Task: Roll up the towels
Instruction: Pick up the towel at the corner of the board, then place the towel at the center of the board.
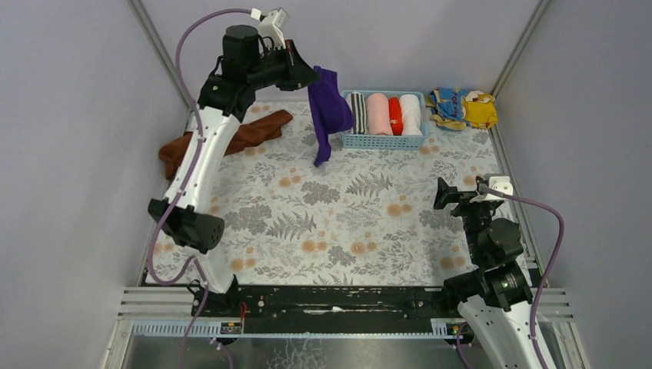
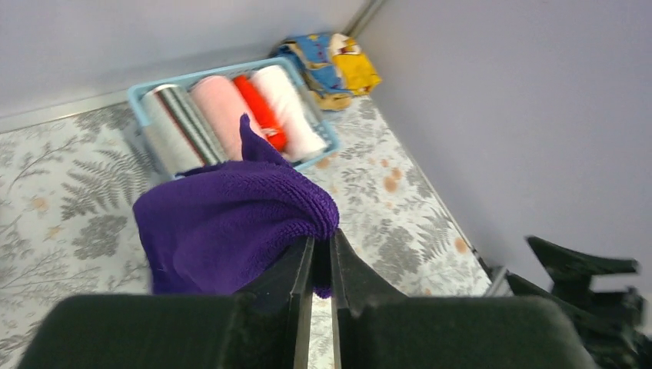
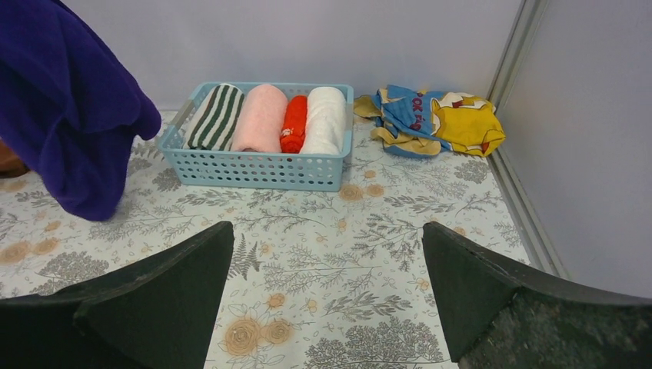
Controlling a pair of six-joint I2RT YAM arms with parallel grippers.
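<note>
Far left on the flowery table: brown towel, bunched up in a long heap near the back wall. Partly hidden behind the left arm. Touched by no fingers.

Next, high above the back of the table: left gripper, fingers pinched almost together on an edge of the purple towel. Hanging down loose from that pinch, low tip close to the table, just left of the basket. Touching the table or not: cannot tell.

Then a blue basket by the back wall, with four rolls side by side inside: striped roll, pink roll, red roll, white roll.

In the far right corner: a yellow and blue cloth, all crumpled.

Near the right edge, low down: right gripper, fingers spread wide apart, holding nothing, pointing toward the basket, well apart from both towels.
</note>
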